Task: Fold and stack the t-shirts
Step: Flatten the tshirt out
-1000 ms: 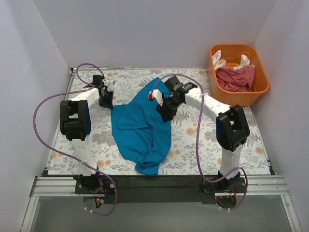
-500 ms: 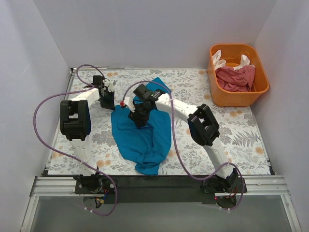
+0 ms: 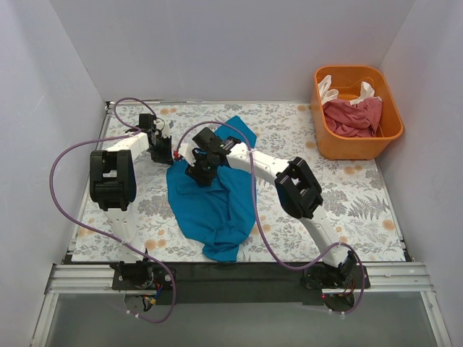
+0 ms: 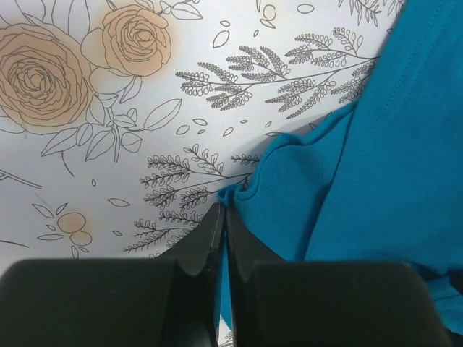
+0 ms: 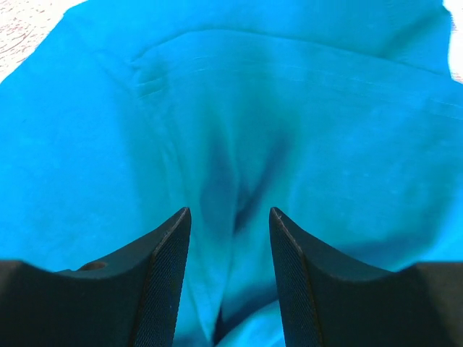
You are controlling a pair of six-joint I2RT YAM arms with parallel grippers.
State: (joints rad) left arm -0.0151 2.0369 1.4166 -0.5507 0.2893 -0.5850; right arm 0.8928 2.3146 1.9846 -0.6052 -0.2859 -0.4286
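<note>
Here, teal t-shirt (image 3: 213, 210) lay crumpled at centre frame on the floral table (image 3: 362, 210). Left gripper (image 4: 222, 217) was clamped on its edge; right gripper (image 5: 228, 235) hovered over it, fingers (image 5: 163, 275) apart.

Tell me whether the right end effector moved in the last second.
Yes. The right end effector swung left over the teal t-shirt, farther from the orange tub.

A floral cloth (image 3: 362, 210) (tan roses and grey ferns on white) lies spread flat between plain white walls (image 3: 217, 50). An orange plastic tub (image 3: 358, 147) stands at its far right corner, and a metal rail (image 3: 231, 278) runs along its near edge.
</note>
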